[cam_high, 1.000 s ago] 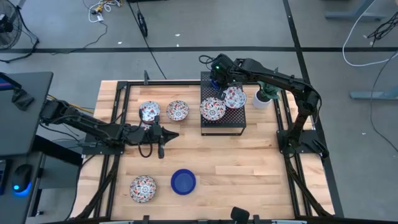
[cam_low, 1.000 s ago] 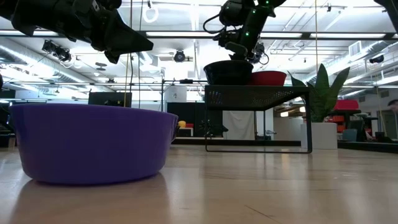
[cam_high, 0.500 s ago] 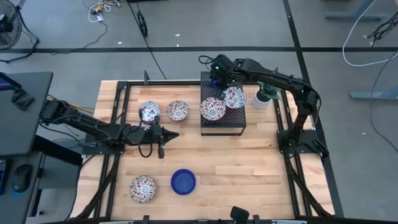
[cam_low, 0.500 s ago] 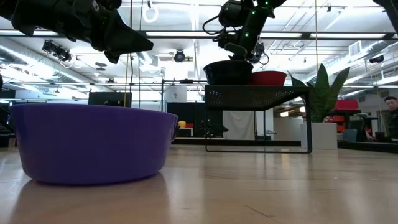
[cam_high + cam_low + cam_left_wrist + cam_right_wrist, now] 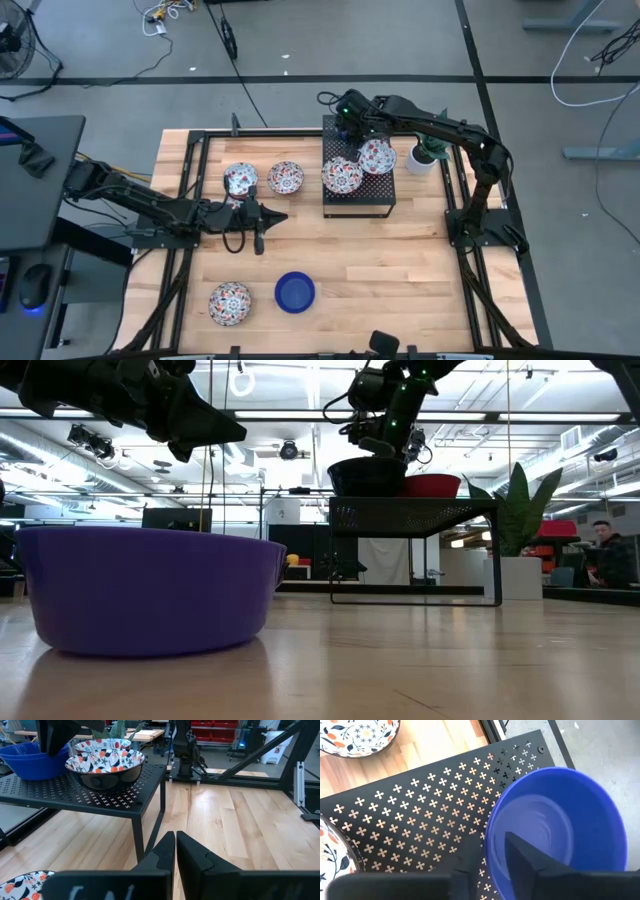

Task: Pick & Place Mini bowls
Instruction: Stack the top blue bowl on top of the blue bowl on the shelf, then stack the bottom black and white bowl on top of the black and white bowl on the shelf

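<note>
Right gripper [image 5: 347,118] works at the far left corner of the black perforated stand [image 5: 382,197], and it has dipped slightly lower since a second ago; seen from its own wrist, one dark finger [image 5: 532,865] sits inside a solid blue bowl [image 5: 555,827] and the other outside the rim, so the fingers straddle the bowl's wall, parted rather than closed together.

Going near to far on the wooden table [image 5: 400,270]: at the near edge a floral bowl [image 5: 230,303] and a solid blue bowl [image 5: 294,292] sit side by side, unmoved from the earlier frames. Farther in, the left gripper [image 5: 272,217] hovers mid-table with its fingers pressed together, holding nothing, exactly where it was before. Beyond it, two more floral bowls [image 5: 241,179] [image 5: 286,178] rest to the left of the stand. On the stand itself, two floral bowls [image 5: 342,176] [image 5: 377,156] sit touching each other, with the blue one at the far corner behind them. A white plant pot [image 5: 421,157] stands just right of the stand.

In the low view, a person [image 5: 605,552] has come further into sight at the far right of the room.
</note>
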Available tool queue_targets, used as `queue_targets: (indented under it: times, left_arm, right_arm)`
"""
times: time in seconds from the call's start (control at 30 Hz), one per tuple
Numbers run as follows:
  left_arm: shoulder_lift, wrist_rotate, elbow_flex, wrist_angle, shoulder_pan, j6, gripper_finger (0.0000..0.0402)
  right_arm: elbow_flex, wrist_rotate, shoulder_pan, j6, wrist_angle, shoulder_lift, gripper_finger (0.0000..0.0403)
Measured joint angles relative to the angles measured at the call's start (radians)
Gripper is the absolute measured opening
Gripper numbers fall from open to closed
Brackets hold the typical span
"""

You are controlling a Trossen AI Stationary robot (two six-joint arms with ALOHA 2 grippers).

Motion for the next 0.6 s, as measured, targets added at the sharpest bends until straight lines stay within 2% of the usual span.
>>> queue_targets:
  times: [0.13,0.27,0.43,0.6]
  left_arm:
    - [0.000,0.000,0.000,0.000,0.000,0.000,0.0019]
    - [0.000,0.000,0.000,0.000,0.000,0.000,0.0019]
    - [0.000,0.000,0.000,0.000,0.000,0.000,0.0019]
    - [0.000,0.007,0.000,0.000,0.000,-0.003,0.0019]
  right_arm:
    - [0.000,-0.029,0.000,-0.008,-0.008,-0.006,0.0139]
    - [0.000,-0.070,0.000,-0.037,-0.016,-0.043,0.0149]
    - [0.000,-0.070,0.000,-0.050,0.018,-0.108,0.0130]
    - [0.000,-0.092,0.009,-0.023,0.032,-0.142,0.0087]
